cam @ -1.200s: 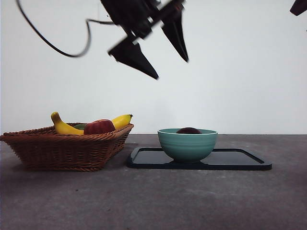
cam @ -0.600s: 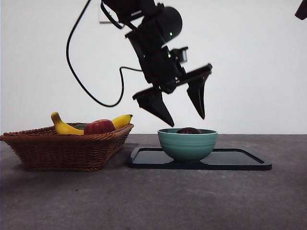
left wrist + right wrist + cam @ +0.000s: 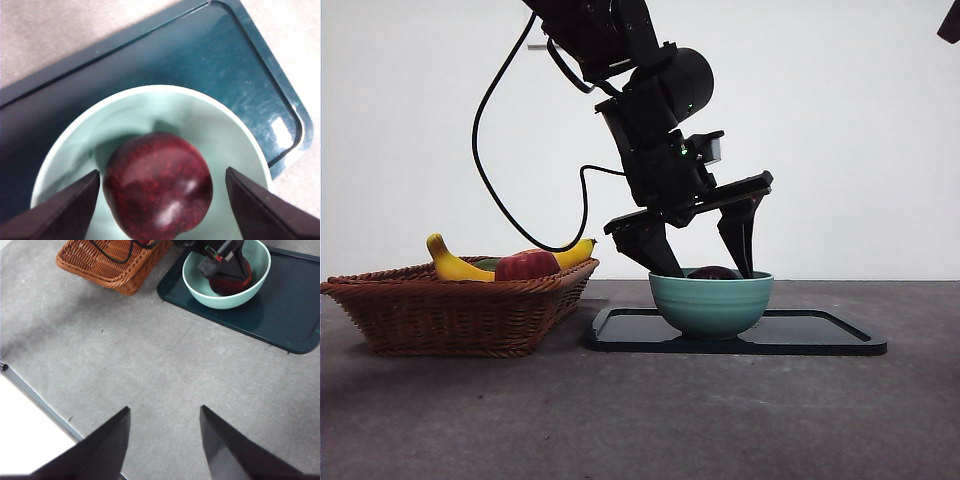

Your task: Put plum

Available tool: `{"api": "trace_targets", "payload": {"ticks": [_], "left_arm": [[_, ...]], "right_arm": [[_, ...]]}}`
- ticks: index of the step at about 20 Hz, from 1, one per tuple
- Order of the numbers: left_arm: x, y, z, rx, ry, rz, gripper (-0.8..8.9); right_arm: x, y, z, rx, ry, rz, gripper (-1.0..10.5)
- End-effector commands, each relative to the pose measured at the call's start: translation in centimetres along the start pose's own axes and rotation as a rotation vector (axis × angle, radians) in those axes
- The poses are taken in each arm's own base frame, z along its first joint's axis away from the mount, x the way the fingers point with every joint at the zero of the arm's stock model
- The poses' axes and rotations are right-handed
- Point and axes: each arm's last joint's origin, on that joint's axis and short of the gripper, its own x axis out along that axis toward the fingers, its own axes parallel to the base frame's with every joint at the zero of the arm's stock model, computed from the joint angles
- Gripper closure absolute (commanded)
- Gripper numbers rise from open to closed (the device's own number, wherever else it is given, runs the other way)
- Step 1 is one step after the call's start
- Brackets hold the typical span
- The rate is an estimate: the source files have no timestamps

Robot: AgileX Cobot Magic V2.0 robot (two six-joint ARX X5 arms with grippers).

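Note:
The plum [image 3: 157, 192], dark purple-red and glossy, lies in a pale green bowl [image 3: 225, 130] on a dark tray [image 3: 200, 55]. My left gripper [image 3: 162, 171] is open, with one jaw on each side of the plum, apart from its skin. In the front view the left gripper [image 3: 705, 258] reaches down from above, its tips dipping inside the bowl [image 3: 710, 305] rim, and only the plum's top [image 3: 713, 272] shows. My right gripper [image 3: 165, 409] hangs open, high over bare grey table, well away from the bowl [image 3: 227, 300].
A wicker basket [image 3: 460, 310] left of the tray [image 3: 820, 340] holds a banana [image 3: 455, 265] and a red apple [image 3: 527, 265]. The right arm shows only as a black tip [image 3: 950, 20] at the top right corner. A table edge [image 3: 45, 415] runs near the right gripper.
The left arm has come down from high above the table to the bowl. Its open jaws now straddle the plum inside the rim.

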Motion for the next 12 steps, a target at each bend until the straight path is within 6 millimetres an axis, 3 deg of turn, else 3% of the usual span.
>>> {"api": "trace_targets", "payload": {"ticks": [1, 10, 12], "left_arm": [[0.93, -0.42, 0.16, 0.032, 0.002, 0.004, 4.13], [0.96, -0.5, -0.14, 0.041, 0.029, 0.014, 4.49], [0.97, -0.61, -0.21, 0.043, 0.035, 0.015, 5.17]], "right_arm": [[0.02, 0.09, 0.15, 0.004, -0.006, 0.005, 7.2], [0.02, 0.09, 0.15, 0.004, -0.006, 0.006, 7.2], [0.02, 0.09, 0.15, 0.004, -0.006, 0.006, 7.2]]}}
